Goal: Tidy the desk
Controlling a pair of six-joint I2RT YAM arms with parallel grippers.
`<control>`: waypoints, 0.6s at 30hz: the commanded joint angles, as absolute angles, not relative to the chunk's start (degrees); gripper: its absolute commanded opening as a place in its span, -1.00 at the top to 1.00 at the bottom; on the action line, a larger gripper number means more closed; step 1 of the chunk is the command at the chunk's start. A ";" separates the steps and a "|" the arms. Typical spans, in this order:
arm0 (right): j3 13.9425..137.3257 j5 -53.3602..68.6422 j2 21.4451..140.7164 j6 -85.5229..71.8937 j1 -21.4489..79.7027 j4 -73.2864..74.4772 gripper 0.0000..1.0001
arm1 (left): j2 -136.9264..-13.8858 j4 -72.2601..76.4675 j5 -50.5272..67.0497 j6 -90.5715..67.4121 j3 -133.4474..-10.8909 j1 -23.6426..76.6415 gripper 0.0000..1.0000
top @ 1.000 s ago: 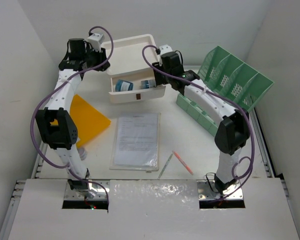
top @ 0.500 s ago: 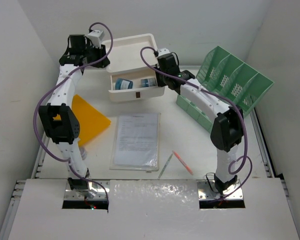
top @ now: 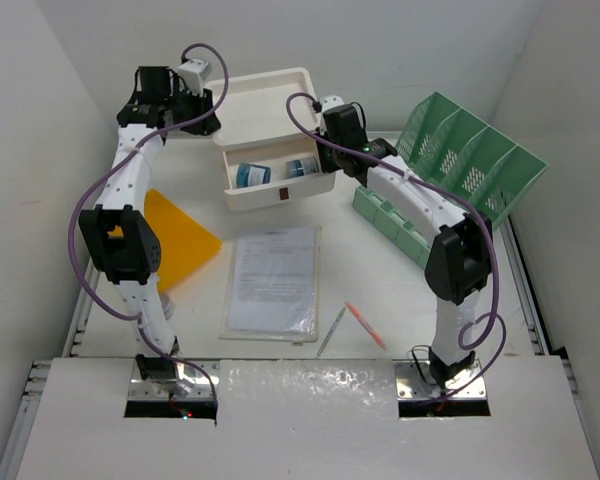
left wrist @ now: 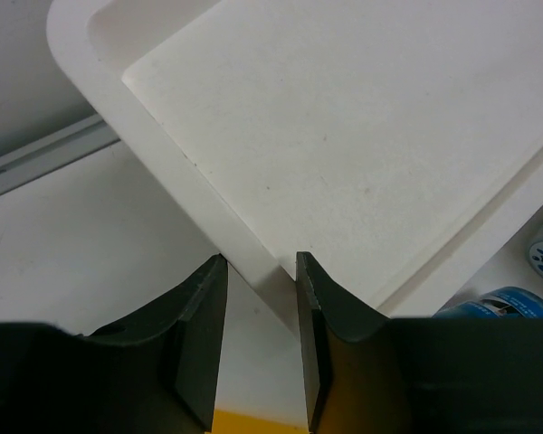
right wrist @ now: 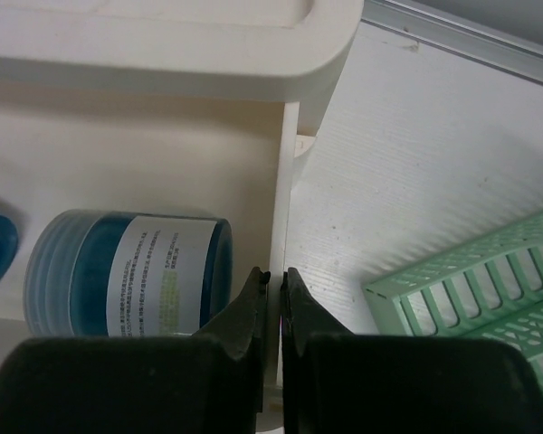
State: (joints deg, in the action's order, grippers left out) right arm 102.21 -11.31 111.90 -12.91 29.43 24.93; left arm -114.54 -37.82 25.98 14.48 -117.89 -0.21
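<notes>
turned slightly since 1 second back: open drawer (top: 280, 188) of the drawer box (top: 265, 105).
right gripper (right wrist: 273, 276) clenched on the drawer's right wall; left gripper (left wrist: 261, 262) clamped on the box's left rim; desk (top: 195, 300) beneath the box, spreading around it.

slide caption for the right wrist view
Right end effector pinching the open drawer's side wall, blue jar inside, green rack beside.

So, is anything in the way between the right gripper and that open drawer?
Nothing visible. The right gripper is shut on the side wall of the drawer. The blue jar lies inside the drawer, the green rack outside it; neither comes between.
</notes>
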 commanded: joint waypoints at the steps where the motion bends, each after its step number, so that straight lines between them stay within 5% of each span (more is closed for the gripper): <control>1: 103.44 -9.40 108.19 -12.39 29.79 21.01 1.00 | -115.66 -44.91 34.01 16.96 -119.62 0.09 1.00; 18: 101.44 -18.46 111.45 -26.45 29.88 3.80 1.00 | -118.92 -45.79 33.49 16.52 -121.91 0.09 1.00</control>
State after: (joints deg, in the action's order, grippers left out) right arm 102.65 -16.19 113.49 -19.53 29.39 20.53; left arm -116.60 -40.16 27.68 14.94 -121.21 -0.78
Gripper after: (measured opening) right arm 0.020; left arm 0.311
